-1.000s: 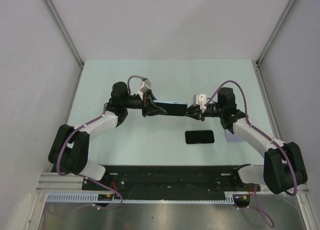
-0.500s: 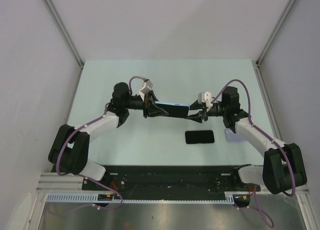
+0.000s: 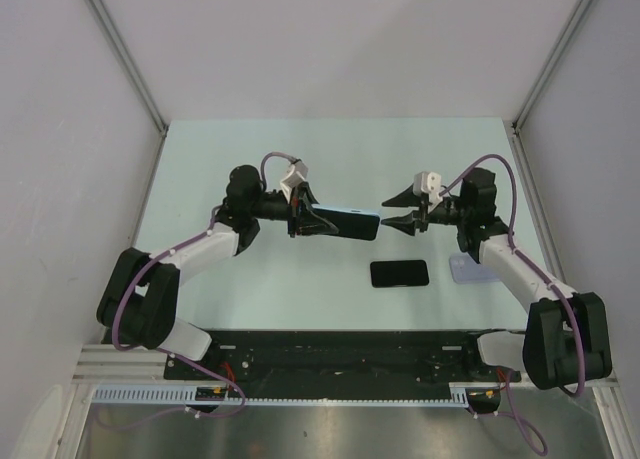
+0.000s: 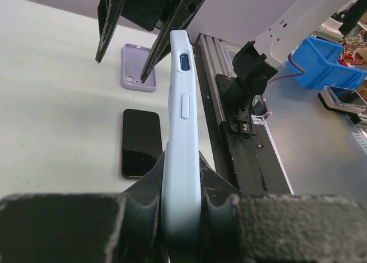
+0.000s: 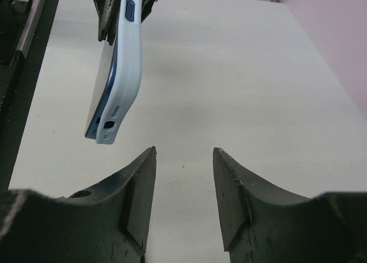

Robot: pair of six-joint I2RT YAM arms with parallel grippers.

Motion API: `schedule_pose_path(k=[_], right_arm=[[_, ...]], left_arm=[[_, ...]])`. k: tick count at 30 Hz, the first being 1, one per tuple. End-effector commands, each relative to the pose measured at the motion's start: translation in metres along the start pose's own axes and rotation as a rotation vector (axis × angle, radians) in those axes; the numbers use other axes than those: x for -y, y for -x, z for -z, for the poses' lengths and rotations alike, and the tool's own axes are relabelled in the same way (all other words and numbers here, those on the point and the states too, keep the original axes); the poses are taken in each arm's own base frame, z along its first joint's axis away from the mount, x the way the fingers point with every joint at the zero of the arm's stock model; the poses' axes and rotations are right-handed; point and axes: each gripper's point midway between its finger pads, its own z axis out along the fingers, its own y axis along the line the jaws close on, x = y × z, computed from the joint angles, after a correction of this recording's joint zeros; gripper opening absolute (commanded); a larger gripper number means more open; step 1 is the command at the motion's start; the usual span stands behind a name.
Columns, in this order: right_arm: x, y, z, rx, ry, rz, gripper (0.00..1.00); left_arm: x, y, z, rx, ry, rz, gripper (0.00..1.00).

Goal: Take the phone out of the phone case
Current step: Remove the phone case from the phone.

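Note:
My left gripper point(image 3: 303, 219) is shut on one end of a light blue phone case point(image 3: 350, 222), holding it on edge above the table. In the left wrist view the case point(image 4: 181, 131) stands clamped between the fingers of the left gripper point(image 4: 181, 177). The phone point(image 5: 98, 99) sits in the case point(image 5: 123, 62), its dark blue rim lifted out a little at the free end. My right gripper point(image 3: 386, 213) hovers just right of that free end, open and holding nothing. The right gripper point(image 5: 183, 151) touches neither case nor phone.
A black phone point(image 3: 399, 273) lies flat on the table in front of the grippers. A lilac phone case point(image 3: 468, 270) lies to its right, partly under the right arm. Both also show in the left wrist view: the black phone point(image 4: 140, 142) and the lilac case point(image 4: 139, 67).
The right gripper has let go of the case's free end, opened, and drawn back to the right. The left gripper still holds the case, shifted slightly right.

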Motion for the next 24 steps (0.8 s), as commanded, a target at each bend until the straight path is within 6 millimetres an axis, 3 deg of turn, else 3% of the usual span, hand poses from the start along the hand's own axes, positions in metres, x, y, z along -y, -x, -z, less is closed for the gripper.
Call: schedule_pose_path(k=[1,12,17,24], right_arm=[[0.004,0.031,0.009,0.064,0.007,0.071,0.48],[-0.004,0.043,0.013,0.111,0.07,-0.091,0.47],[0.005,0.049,0.01,0.131,0.034,-0.194,0.46],[0.019,0.042,0.0,0.143,-0.033,-0.291,0.46]], left_arm=[[0.007,0.011,0.001,0.012,-0.024,-0.026,0.0],[-0.021,0.022,0.009,0.08,0.136,-0.02,0.0],[-0.029,0.021,0.01,0.093,0.157,0.008,0.0],[-0.024,0.021,0.01,0.101,0.135,0.01,0.0]])
